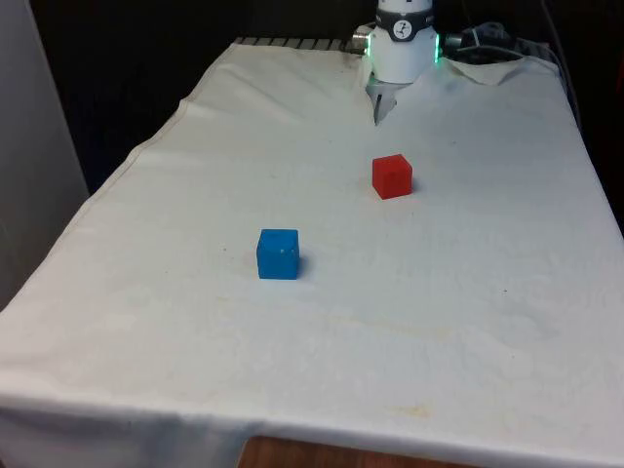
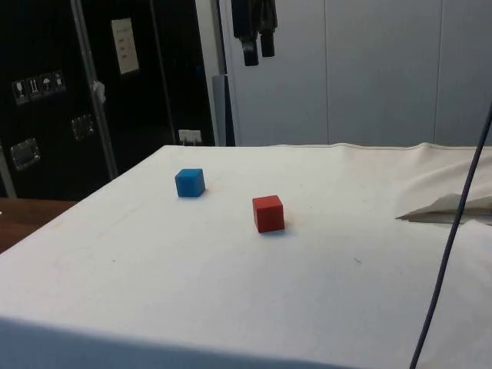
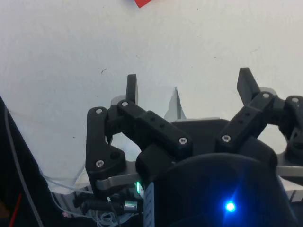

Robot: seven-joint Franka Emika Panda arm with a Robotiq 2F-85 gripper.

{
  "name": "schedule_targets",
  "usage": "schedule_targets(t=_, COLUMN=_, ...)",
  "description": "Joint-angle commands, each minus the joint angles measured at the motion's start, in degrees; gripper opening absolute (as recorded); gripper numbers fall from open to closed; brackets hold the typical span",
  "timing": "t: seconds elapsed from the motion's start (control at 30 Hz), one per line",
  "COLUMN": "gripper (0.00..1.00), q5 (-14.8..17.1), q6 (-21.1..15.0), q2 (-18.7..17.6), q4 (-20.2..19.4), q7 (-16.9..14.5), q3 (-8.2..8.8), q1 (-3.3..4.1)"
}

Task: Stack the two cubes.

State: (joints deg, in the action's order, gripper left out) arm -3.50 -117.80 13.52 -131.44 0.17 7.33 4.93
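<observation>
A red cube (image 1: 392, 176) sits on the white cloth past the table's middle, toward the robot; it is also the red cube (image 2: 268, 213) in the side view, and one corner of the red cube (image 3: 144, 2) shows in the wrist view. A blue cube (image 1: 278, 253) rests apart from it, toward the front view's left and nearer the front edge, seen as the blue cube (image 2: 189, 182) in the side view. My gripper (image 2: 258, 51) hangs high above the table, well clear of both cubes. The gripper (image 3: 188, 86) is open, its fingers spread wide with nothing between them.
The white cloth (image 1: 439, 322) covers the whole table. A fold of cloth (image 2: 446, 206) lies rumpled near the robot's end, and a dark cable (image 2: 453, 223) hangs across the side view's right. The table's front edge (image 1: 292, 444) is near the camera.
</observation>
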Motion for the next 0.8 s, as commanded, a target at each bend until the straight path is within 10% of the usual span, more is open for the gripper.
schedule_targets(t=0.0, gripper=1.0, q5=0.0, q6=0.0, q2=0.0, q4=0.0, q7=0.0, q3=-0.06, q1=0.0)
schedule_targets(t=0.77, gripper=1.0, q5=0.7, q6=-1.7, q2=-6.5, q4=5.8, q7=-1.4, q3=0.11, q1=0.0)
